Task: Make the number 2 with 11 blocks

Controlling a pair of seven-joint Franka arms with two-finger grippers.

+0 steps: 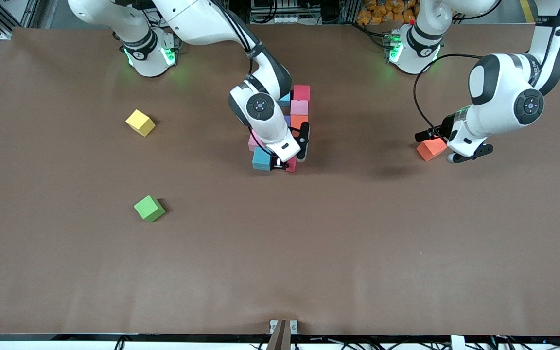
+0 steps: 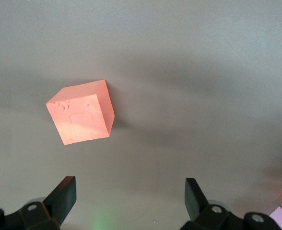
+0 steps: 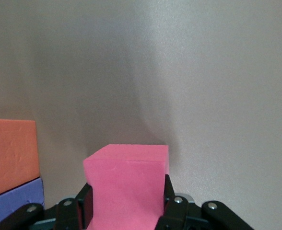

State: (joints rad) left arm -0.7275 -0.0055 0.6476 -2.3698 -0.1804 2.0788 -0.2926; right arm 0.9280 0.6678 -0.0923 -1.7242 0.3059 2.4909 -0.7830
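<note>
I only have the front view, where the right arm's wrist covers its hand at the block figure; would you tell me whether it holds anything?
Observer: Yes. In the right wrist view the right gripper is shut on a deep pink cube.
Operator: Thank you. What lies beside that cube?
Observer: An orange figure cube with a purple cube against it, a gap apart from the held one.
Operator: And is the left hand gripping the loose orange cube?
Observer: No. The left gripper is open over the table, and the loose orange cube lies clear of both fingers, not between them.
</note>
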